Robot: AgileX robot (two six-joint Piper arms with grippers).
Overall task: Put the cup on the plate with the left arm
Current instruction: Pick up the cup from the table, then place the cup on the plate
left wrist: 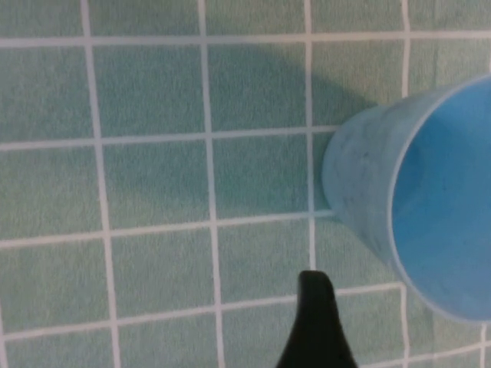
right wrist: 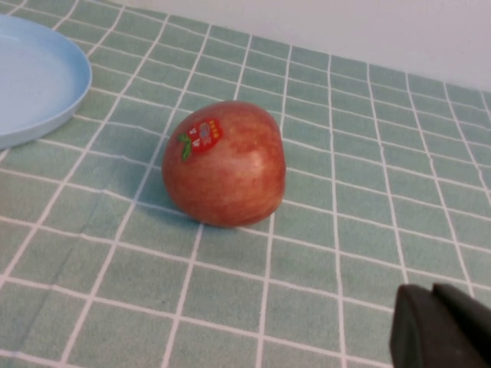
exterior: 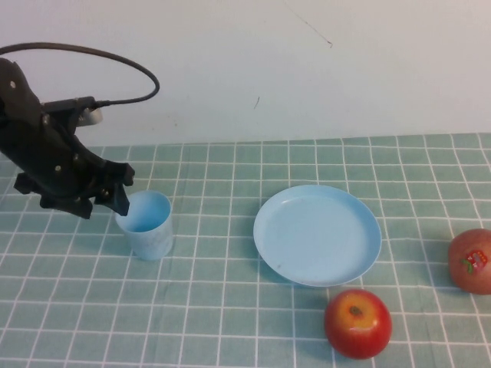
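Observation:
The light-blue cup (exterior: 146, 225) stands upright on the green checked cloth at the left. My left gripper (exterior: 121, 195) is open and sits at the cup's left rim, close to it or touching. In the left wrist view one dark finger (left wrist: 314, 326) shows beside the cup (left wrist: 414, 207); the other finger is out of view. The light-blue plate (exterior: 317, 234) lies empty in the middle, to the right of the cup. My right gripper (right wrist: 439, 328) is shut and empty, low over the cloth near an apple; it does not show in the high view.
A red apple (exterior: 357, 323) lies just in front of the plate. A second apple (exterior: 472, 261) with a sticker lies at the right edge, also in the right wrist view (right wrist: 224, 163). A white wall bounds the back.

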